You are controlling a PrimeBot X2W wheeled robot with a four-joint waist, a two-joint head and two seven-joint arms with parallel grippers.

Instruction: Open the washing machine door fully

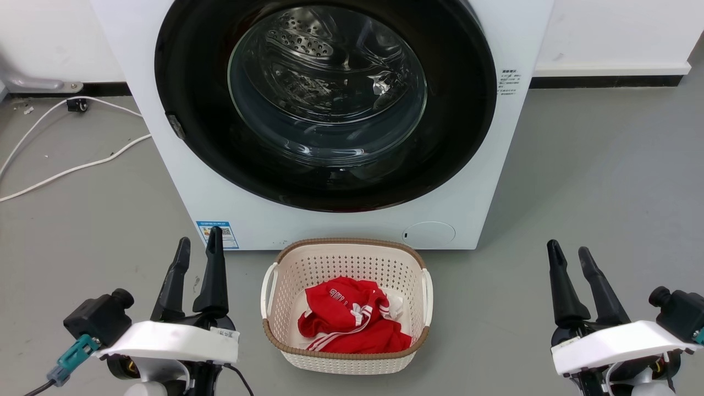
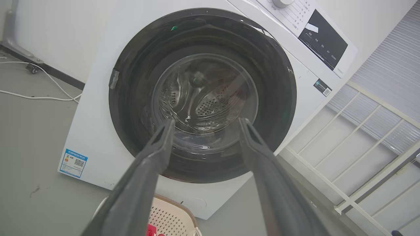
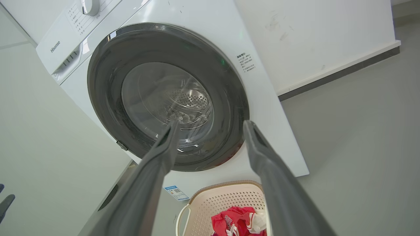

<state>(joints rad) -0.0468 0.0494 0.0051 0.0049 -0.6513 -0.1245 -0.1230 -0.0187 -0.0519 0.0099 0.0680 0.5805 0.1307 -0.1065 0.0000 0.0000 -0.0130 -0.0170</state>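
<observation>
Against the pale wall (image 1: pixel 605 33) stands the washing machine (image 1: pixel 165 165), a big white box on the grey floor (image 1: pixel 605 176). The washing machine door (image 1: pixel 462 137) lies shut, flat against the machine's front, a glossy black disc with a clear glass bowl in its middle. The holed steel drum (image 1: pixel 300 41) shows through the glass. A small grey piece (image 1: pixel 176 126) sits on the door's rim, on the side toward the robot's left. Low on the machine's front, a blue label (image 1: pixel 218 233) is stuck at the corner on that same side, and a round white cover (image 1: pixel 428 233) sits near the other corner. Up at the machine's top, the left wrist view catches a dark control panel (image 2: pixel 323 42).

Just before the machine's foot, centred under the door, rests a cream perforated basket (image 1: pixel 346 243) with a brown rim. A red garment with white stripes (image 1: pixel 352 322) lies crumpled in it.

Further out from the machine than the basket, the left gripper (image 1: pixel 199 238) hangs off the basket's left side. Its two dark fingers are parted and hold nothing. The right gripper (image 1: pixel 568 248) hangs off the basket's right side, its fingers likewise spread and empty. Both point toward the machine, well apart from the door and touching neither it nor the basket.

White cables (image 1: pixel 66 170) trail over the floor beside the machine, on the robot's left.
</observation>
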